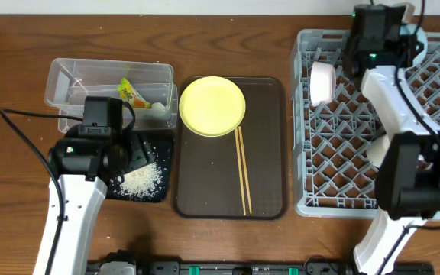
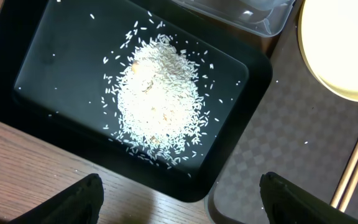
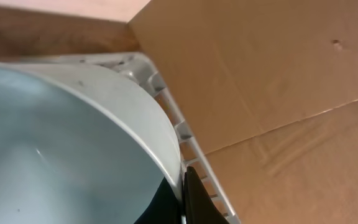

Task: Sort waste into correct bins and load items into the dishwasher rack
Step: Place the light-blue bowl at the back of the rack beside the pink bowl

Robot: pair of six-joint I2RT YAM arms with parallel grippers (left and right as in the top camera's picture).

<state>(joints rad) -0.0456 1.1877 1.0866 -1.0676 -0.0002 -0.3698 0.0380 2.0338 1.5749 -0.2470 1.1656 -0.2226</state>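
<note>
We had the wrapper binned; plate and chopsticks weren't racked yet. Our left claw gaped empty, right claw pinched the blue bowl.

- plate: pale yellow
- serving tray: dark brown, fine checked texture
- black tray: speckled with white rice
- rack: grey lattice
- bowl: light blue
- wrapper: yellow-green
- 2 chopsticks: light wood
- table: brown woodgrain
</note>
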